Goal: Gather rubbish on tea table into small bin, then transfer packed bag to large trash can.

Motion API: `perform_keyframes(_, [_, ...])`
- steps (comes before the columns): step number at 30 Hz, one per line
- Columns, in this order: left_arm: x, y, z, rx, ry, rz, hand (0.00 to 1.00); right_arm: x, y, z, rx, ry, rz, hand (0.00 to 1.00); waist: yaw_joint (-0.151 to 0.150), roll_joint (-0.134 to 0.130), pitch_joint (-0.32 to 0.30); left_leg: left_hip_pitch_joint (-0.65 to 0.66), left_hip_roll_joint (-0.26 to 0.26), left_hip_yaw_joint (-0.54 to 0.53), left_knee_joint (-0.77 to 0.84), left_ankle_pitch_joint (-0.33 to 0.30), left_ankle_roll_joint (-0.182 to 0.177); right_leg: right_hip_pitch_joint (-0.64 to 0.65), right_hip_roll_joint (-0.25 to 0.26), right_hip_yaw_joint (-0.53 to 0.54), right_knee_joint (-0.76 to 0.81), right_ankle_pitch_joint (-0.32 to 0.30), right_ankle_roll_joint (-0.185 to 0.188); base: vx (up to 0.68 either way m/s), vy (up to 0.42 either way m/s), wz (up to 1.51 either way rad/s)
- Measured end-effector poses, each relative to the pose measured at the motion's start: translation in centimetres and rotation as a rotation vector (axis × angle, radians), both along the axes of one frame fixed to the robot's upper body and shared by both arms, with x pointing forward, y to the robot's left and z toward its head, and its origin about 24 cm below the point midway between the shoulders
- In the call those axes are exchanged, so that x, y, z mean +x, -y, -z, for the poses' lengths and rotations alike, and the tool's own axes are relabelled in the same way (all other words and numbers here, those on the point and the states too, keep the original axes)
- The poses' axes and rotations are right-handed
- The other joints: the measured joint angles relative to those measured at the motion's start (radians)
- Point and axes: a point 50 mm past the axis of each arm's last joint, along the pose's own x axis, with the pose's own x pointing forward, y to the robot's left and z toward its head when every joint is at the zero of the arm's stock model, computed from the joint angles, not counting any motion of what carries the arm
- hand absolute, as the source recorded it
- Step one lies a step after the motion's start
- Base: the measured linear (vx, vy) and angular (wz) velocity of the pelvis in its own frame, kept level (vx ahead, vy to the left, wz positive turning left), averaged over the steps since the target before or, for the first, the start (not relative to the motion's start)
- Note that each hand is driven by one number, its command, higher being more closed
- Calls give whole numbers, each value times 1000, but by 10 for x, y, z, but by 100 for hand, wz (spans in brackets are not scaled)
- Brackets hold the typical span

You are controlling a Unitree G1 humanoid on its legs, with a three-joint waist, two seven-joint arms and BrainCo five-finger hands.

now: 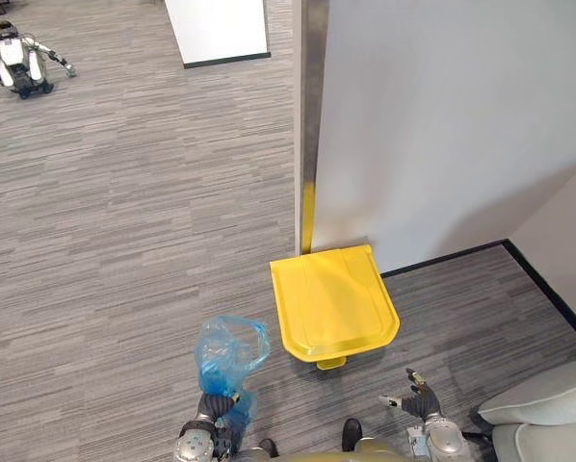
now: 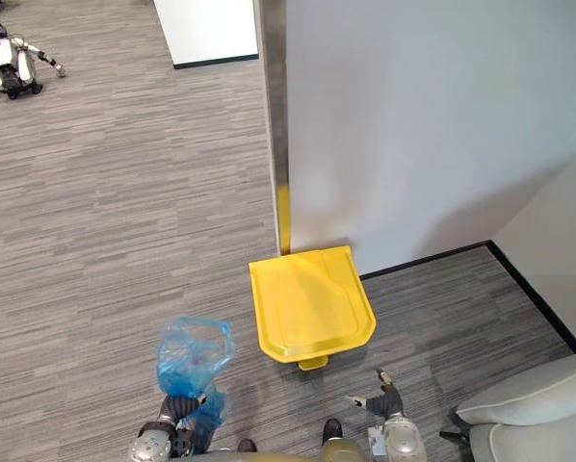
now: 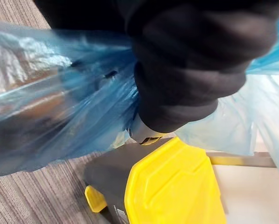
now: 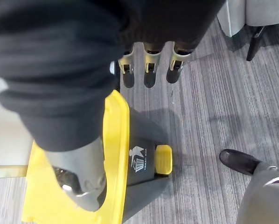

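Status: the left robot hand (image 1: pixel 217 412) is grasping the gathered neck of the blue bag (image 1: pixel 232 348). The bag is hanging from the fist, clear of the floor and just left of the large trash can (image 4: pixel 146 165). The can is sitting on the floor against the wall corner, with its yellow lid (image 1: pixel 334 303) lying shut. Its yellow pedal (image 1: pixel 331 363) is projecting from the near side. The right robot hand (image 1: pixel 420 397) is hanging released near the can's front right, fingers straight and carrying nothing.

Assessment: with the packed bag in hand, the transfer to the can appears to be the step under way.

- The lid is blocking entry, so it needs opening first. This could be done by pressing the pedal or by the free right robot hand lifting the front lip.
- The bag should be carried over the opening and lowered inside before the left robot hand lets go.
- The thin film is likely to snag on the rim or spill if released high, so the grip on the neck should hold until the bulk is inside.
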Motion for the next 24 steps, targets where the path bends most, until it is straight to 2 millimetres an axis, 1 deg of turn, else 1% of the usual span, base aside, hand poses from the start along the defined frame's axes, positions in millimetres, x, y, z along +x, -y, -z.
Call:
perform_keyframes(3, [0, 0, 0, 0, 1, -2, 100, 3, 0, -1, -2, 7, -3, 0, 2, -2, -1, -18, -5, 8, 8, -1, 1, -24, -6, 11, 9, 3, 3, -33, 13, -8])
perform_keyframes(5, [1, -1, -1, 0, 4, -4, 100, 8, -1, -3, -3, 20, -6, 0, 7, -3, -1, -46, -9, 16, 32, -11, 12, -64, -11, 25, 50, -11, 10, -22, 43, -16])
perform_keyframes(6, [1, -2, -1, 1, 6, -8, 100, 12, 0, -5, -4, 31, -9, 0, 10, -6, 1, -71, -10, 21, 75, -37, 20, -127, -36, 32, 164, -66, 18, -9, 72, -1])
perform_keyframes(7, [1, -2, -1, 0, 7, -7, 100, 12, 0, -5, -6, 30, -7, 0, 6, -10, 5, -73, -22, 9, 87, -58, 31, -146, -63, 27, 246, -103, 38, -3, 68, 20])
perform_keyframes(8, [2, -1, -1, -2, 8, -6, 100, 11, 2, -4, -8, 27, -2, 0, -2, -5, 10, -62, -30, -15, 84, -73, 47, -163, -82, 23, 324, -118, 61, 13, 86, 44])
perform_keyframes(9, [7, -1, -3, 1, 23, -1, 100, 15, 2, -6, -9, 38, 0, 0, -11, 2, 34, -34, -32, -34, 104, -82, 64, -253, -101, 22, 537, -124, 100, 19, 66, 46])
perform_keyframes(10, [12, -3, -5, 10, 34, 10, 100, 15, 0, -6, -6, 40, 5, 0, -14, 11, 59, -26, -20, -52, 152, -113, 80, -295, -101, 30, 588, -175, 108, 44, 54, 35])
perform_keyframes(11, [16, -3, -7, 11, 44, 16, 100, 16, -1, -6, -6, 45, 7, 0, -7, 0, 70, -19, -14, -56, 183, -135, 78, -307, -97, 26, 583, -184, 88, 63, 15, 24])
perform_keyframes(12, [19, -7, -8, 23, 49, 18, 100, 17, -2, -7, -3, 49, 10, 0, -4, 6, 86, -15, -8, -60, 220, -161, 83, -333, -93, 23, 550, -179, 88, 97, -11, 27])
perform_keyframes(13, [23, -11, -11, 28, 64, 14, 100, 20, -2, -10, 0, 64, 18, 0, -10, -10, 95, -14, -8, -65, 247, -181, 81, -345, -88, 3, 427, -149, 98, 121, -51, 41])
perform_keyframes(14, [32, -12, -17, 34, 97, 20, 100, 23, -3, -12, 9, 85, 34, 0, -9, -30, 104, -16, -13, -77, 286, -209, 70, -346, -88, -27, 307, -127, 88, 133, -92, 47])
perform_keyframes(15, [37, -12, -20, 36, 118, 24, 100, 24, -2, -14, 10, 93, 39, 0, -9, -40, 111, -19, -17, -90, 309, -227, 63, -346, -88, -38, 272, -124, 84, 176, -154, 58])
perform_keyframes(16, [46, -12, -26, 39, 148, 30, 100, 21, 2, -14, 7, 93, 64, 0, -8, -52, 111, -26, -24, -117, 353, -265, 50, -326, -91, -45, 265, -132, 83, 257, -181, 42])
perform_keyframes(17, [53, -5, -29, 21, 174, 32, 100, 22, 10, -16, -8, 104, 98, 0, -1, -39, 115, -23, -4, -127, 370, -294, 29, -322, -84, -56, 276, -119, 87, 277, -171, 39])
perform_keyframes(18, [57, -3, -31, 16, 187, 40, 100, 25, 13, -19, -13, 120, 115, 0, -2, -22, 122, -22, 7, -136, 366, -298, 21, -324, -77, -58, 288, -126, 97, 295, -140, 32])
perform_keyframes(19, [63, -2, -36, 15, 215, 44, 100, 27, 16, -22, -11, 140, 137, 0, -8, -8, 136, -3, 8, -156, 337, -298, 18, -334, -77, -55, 338, -137, 79, 305, -125, 37])
perform_keyframes(20, [64, -2, -37, 13, 218, 43, 100, 23, 23, -25, -19, 158, 172, 0, -9, 4, 140, 42, 13, -165, 303, -302, 10, -337, -77, -59, 407, -184, 53, 400, -137, 27])
perform_keyframes(21, [63, -2, -36, 13, 215, 39, 100, 20, 27, -25, -17, 162, 198, 0, -9, 13, 137, 64, 23, -165, 287, -306, 1, -337, -75, -61, 439, -217, 52, 365, -105, 10])
perform_keyframes(22, [64, -4, -37, 15, 220, 33, 100, 15, 33, -24, -9, 151, 240, 0, -9, 25, 128, 88, 40, -166, 267, -295, -21, -339, -70, -72, 477, -257, 54, 371, -85, 3])
perform_keyframes(23, [66, -4, -39, 15, 229, 30, 100, 14, 34, -24, -7, 150, 250, 0, -9, 26, 127, 93, 43, -165, 254, -290, -28, -343, -69, -80, 486, -266, 52, 316, -51, 4])
perform_keyframes(24, [71, -6, -41, 16, 242, 25, 100, 17, 34, -25, -1, 155, 260, 0, -10, 26, 127, 90, 42, -163, 234, -266, -45, -352, -69, -92, 490, -270, 42, 304, -44, 2])
